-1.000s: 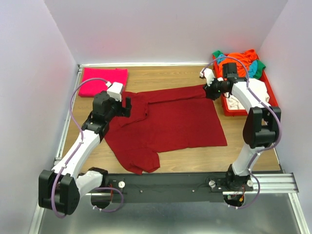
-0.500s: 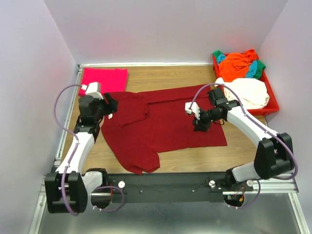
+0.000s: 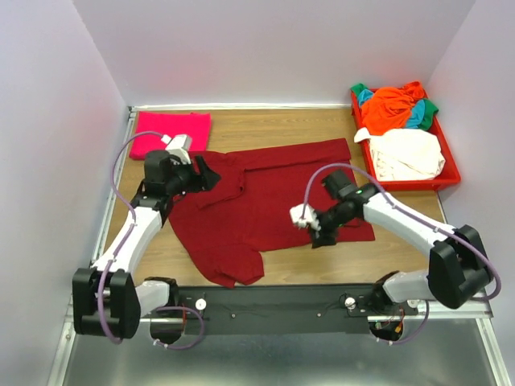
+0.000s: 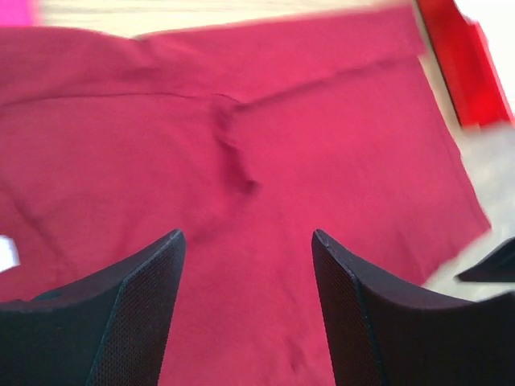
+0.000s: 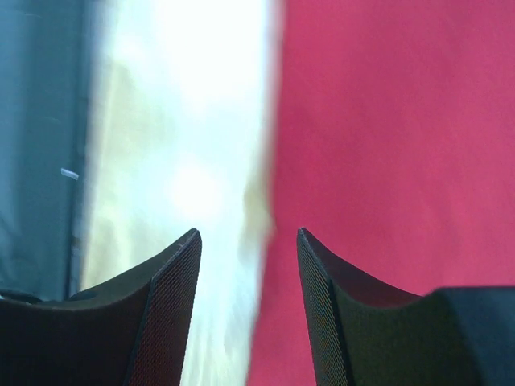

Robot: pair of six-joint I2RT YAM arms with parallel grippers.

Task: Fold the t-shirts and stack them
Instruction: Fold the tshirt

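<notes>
A large maroon t-shirt (image 3: 269,201) lies on the wooden table with its far side and far sleeve folded over, one sleeve hanging toward the near edge. A folded magenta-pink t-shirt (image 3: 170,132) lies at the far left corner. My left gripper (image 3: 211,171) is open and empty over the maroon shirt's left shoulder; the cloth (image 4: 241,169) fills the left wrist view. My right gripper (image 3: 319,235) is open and empty above the shirt's near hem; in the right wrist view the hem edge (image 5: 273,241) runs between the jaws, with cloth on the right and bare table on the left.
A red plastic tray (image 3: 447,173) stands at the far right with orange (image 3: 394,104), teal, green and cream (image 3: 406,153) shirts heaped in it. White walls close in the left, back and right. A black rail (image 3: 282,305) runs along the near edge.
My right gripper has come from the shirt's far right corner down across the cloth to its near hem. My left gripper has swung a little right over the left shoulder.
</notes>
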